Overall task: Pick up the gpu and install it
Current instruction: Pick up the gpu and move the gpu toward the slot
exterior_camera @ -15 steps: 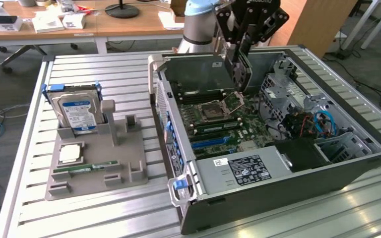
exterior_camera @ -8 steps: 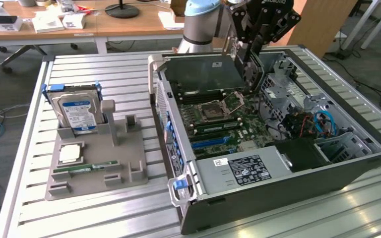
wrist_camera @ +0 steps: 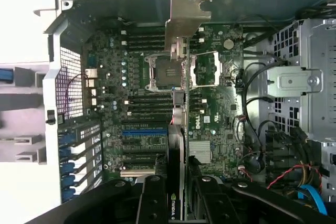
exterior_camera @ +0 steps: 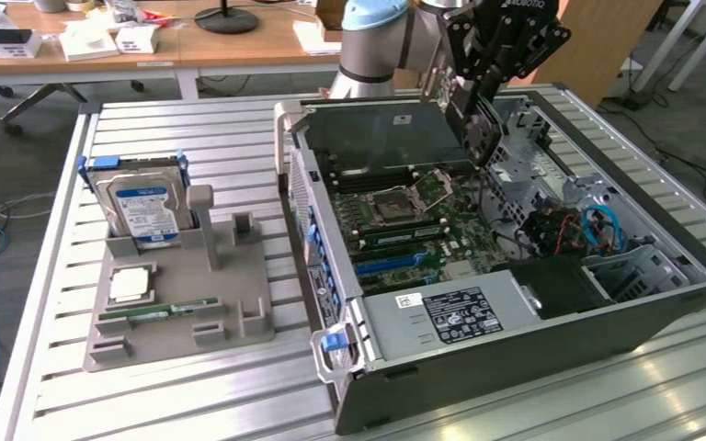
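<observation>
The gpu [exterior_camera: 473, 119] hangs on edge above the open computer case [exterior_camera: 647, 317], over the rear part of the motherboard [exterior_camera: 408, 220]. My gripper [exterior_camera: 491, 57] is shut on its upper end. In the wrist view the gpu [wrist_camera: 177, 124] shows edge-on as a thin dark card with its silver metal bracket [wrist_camera: 186, 14] at the far end, and my gripper [wrist_camera: 177, 184] clamps it from both sides with black fingers [wrist_camera: 152, 198]. The card is lifted clear of the board, near the blue expansion slot [wrist_camera: 144, 131] and the processor socket [wrist_camera: 181, 69].
A grey parts holder [exterior_camera: 249, 276] sits on the slatted table at the exterior view's left, holding a silver hard drive with a blue label [exterior_camera: 142, 207], a square chip [exterior_camera: 130, 283] and a green memory stick [exterior_camera: 157, 312]. Drive cages and cables [exterior_camera: 598, 225] fill the case's other end.
</observation>
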`<state>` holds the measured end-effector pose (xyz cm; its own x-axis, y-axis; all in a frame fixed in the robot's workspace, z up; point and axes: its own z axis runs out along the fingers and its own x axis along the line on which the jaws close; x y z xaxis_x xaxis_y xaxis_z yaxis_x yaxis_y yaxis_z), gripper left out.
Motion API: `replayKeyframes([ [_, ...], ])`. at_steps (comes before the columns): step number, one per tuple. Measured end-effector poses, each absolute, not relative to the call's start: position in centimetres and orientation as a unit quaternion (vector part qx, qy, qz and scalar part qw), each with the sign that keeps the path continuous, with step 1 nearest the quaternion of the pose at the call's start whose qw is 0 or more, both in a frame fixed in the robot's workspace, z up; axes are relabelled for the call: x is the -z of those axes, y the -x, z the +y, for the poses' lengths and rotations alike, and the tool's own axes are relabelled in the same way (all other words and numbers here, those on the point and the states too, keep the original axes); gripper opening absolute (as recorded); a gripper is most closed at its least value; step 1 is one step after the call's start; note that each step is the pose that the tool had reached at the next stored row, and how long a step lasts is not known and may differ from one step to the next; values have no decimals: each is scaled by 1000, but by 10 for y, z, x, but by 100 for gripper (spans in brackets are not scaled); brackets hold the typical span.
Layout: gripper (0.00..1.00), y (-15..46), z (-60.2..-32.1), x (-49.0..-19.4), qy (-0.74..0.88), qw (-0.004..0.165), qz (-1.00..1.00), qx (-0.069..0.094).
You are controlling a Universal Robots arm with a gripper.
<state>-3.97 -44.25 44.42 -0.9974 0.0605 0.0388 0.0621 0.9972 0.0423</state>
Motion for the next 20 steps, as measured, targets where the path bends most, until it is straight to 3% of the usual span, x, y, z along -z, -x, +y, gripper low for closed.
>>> replayKeyframes([
  [20, 26, 17, -442, -444, 16, 19, -999, 22],
])
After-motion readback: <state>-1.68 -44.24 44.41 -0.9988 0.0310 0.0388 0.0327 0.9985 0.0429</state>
